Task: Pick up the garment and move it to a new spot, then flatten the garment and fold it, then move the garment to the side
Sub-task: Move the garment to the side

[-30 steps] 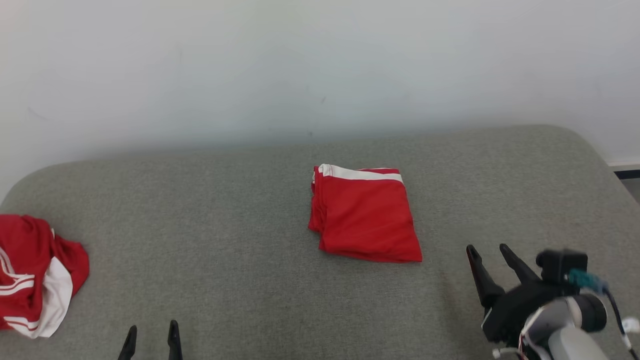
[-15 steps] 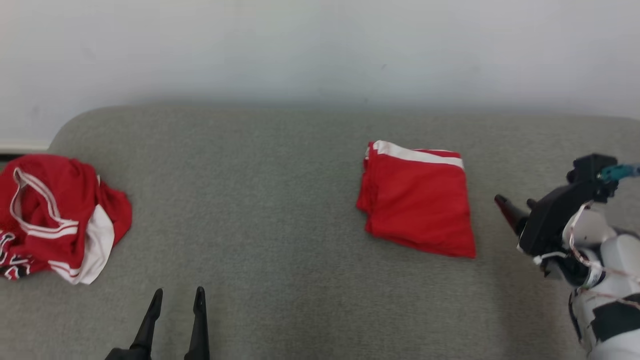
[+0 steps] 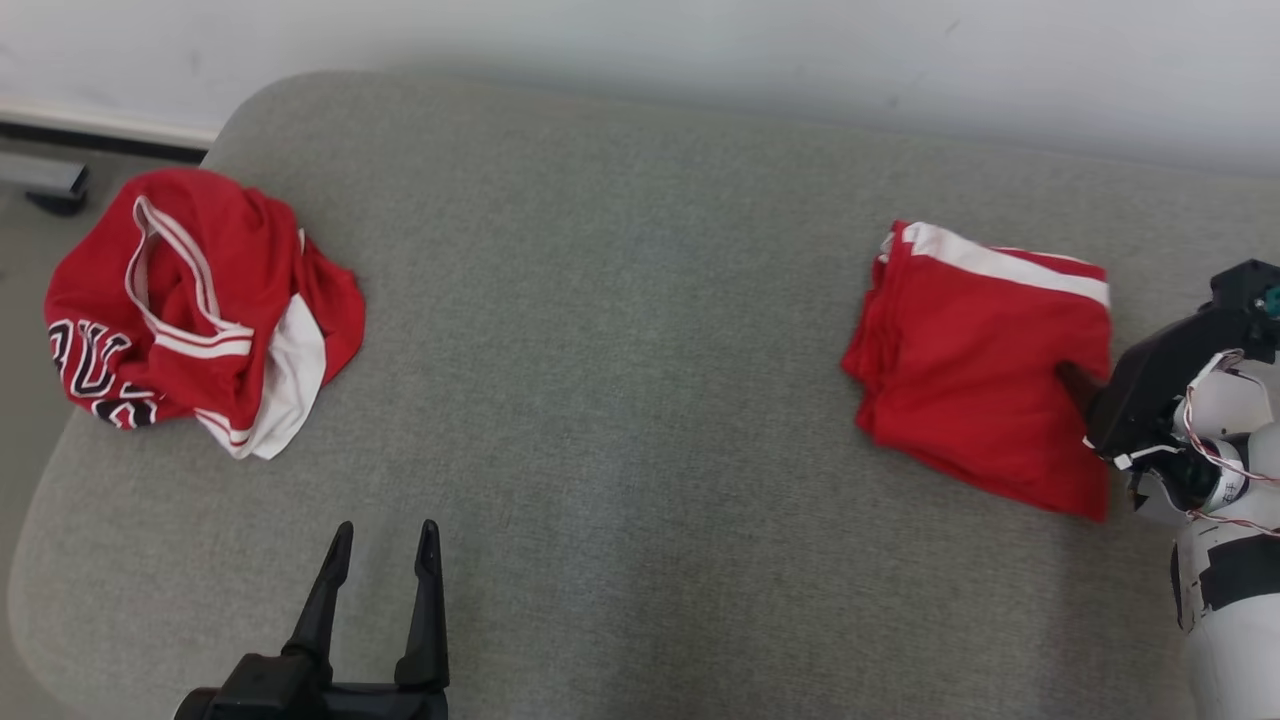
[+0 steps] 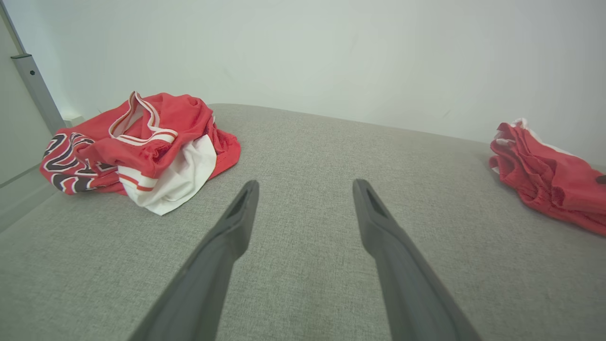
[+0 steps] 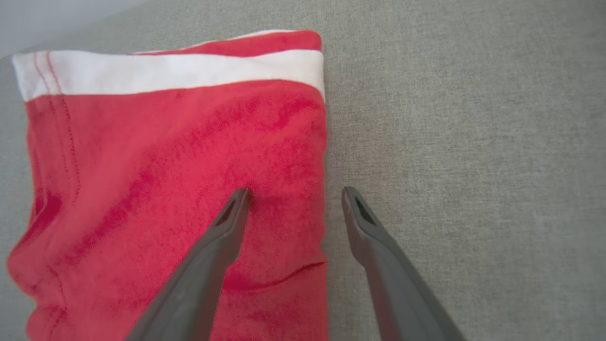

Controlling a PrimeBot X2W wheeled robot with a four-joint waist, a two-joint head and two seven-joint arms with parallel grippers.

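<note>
A crumpled red garment (image 3: 200, 300) with white trim and black lettering lies at the far left of the grey cushion; it is also in the left wrist view (image 4: 156, 142). My left gripper (image 3: 386, 525) is open and empty near the front edge, well short of it (image 4: 306, 182). A second red garment (image 3: 970, 360), folded flat with a white band, lies at the right (image 5: 165, 166). My right gripper (image 5: 296, 189) is open and straddles its right edge, one finger over the fabric and the other over the cushion. One fingertip of the right gripper (image 3: 1075, 380) shows over the cloth.
The grey cushion (image 3: 620, 350) has rounded corners and a white wall (image 3: 640, 40) behind it. Its left edge drops to the floor (image 3: 20, 330), where a dark foot (image 3: 50, 195) stands. A grey post (image 4: 33, 80) rises at the left.
The head camera has turned left and down, shifting the whole picture right. My right gripper has come from beside the folded garment to over its right edge. More of the left gripper shows.
</note>
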